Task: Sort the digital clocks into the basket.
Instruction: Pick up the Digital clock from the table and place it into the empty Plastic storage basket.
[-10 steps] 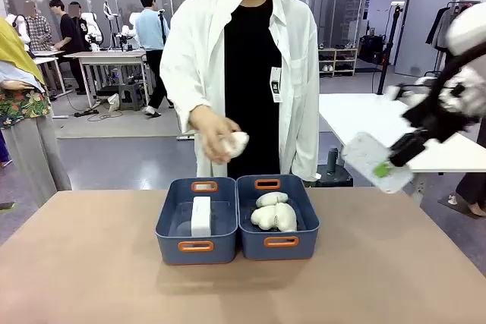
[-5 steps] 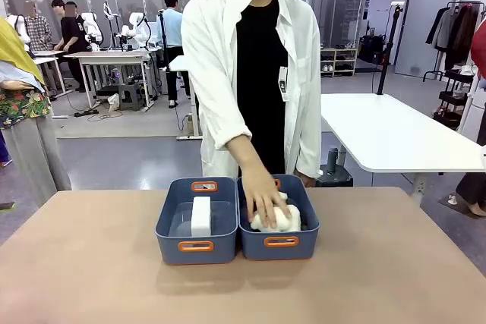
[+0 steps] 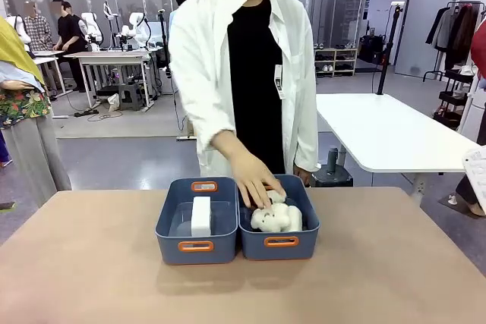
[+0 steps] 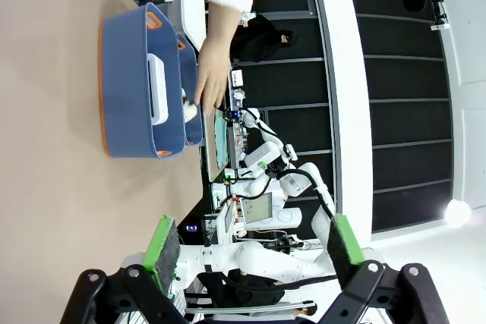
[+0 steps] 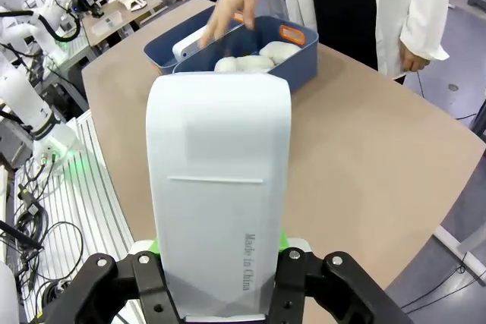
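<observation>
On tan table [image 3: 91, 263], two blue bins, busy lab behind

Robotics lab, open-plan hall. White robot arms [image 3: 137, 28] are sitting on worktables [image 3: 106, 57] in the back with people [image 3: 72, 32] standing around them, glass partitions running behind and a white table [image 3: 387, 130] standing to the side. More white arms [image 5: 26, 32] and loose cables [image 5: 34, 244] are lining the floor beside the tan table [image 3: 91, 263].

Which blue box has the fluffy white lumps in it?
The blue-grey plastic bin under the person's hand; the other bin holds a white rectangular clock.
</observation>
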`<state>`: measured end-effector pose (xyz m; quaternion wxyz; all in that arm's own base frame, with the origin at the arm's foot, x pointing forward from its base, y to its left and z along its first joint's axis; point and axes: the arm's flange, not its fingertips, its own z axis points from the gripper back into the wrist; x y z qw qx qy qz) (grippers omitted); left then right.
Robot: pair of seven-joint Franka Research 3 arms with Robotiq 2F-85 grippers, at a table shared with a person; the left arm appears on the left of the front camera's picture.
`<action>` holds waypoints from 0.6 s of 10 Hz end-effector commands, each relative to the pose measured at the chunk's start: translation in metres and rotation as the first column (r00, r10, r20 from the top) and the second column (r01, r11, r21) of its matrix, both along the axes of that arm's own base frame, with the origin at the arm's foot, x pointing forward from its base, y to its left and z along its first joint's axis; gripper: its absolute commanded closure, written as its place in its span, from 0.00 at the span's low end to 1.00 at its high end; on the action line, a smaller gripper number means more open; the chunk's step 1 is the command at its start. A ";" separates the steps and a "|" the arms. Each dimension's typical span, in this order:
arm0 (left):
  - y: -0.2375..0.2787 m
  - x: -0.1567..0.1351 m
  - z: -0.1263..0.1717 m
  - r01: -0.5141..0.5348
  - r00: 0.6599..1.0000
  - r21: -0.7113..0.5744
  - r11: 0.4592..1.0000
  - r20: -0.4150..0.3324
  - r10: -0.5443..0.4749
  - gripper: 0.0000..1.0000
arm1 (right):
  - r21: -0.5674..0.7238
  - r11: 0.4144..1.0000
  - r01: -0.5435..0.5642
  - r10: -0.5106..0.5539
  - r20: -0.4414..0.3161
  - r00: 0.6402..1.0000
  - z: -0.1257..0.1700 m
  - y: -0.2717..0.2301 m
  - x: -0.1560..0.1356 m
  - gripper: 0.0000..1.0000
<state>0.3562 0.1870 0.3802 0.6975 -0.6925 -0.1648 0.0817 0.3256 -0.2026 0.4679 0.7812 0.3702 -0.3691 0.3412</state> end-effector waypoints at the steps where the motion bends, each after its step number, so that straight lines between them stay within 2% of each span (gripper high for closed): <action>1: 0.002 -0.004 0.001 0.007 1.000 0.004 1.000 0.009 -0.007 0.00 | -0.057 0.998 -0.015 0.014 -0.017 1.000 0.019 0.018 0.014 1.00; 6: 0.002 -0.004 0.001 0.007 1.000 0.004 1.000 0.009 -0.007 0.00 | -0.220 0.965 -0.142 0.127 -0.080 0.989 0.055 0.101 0.063 1.00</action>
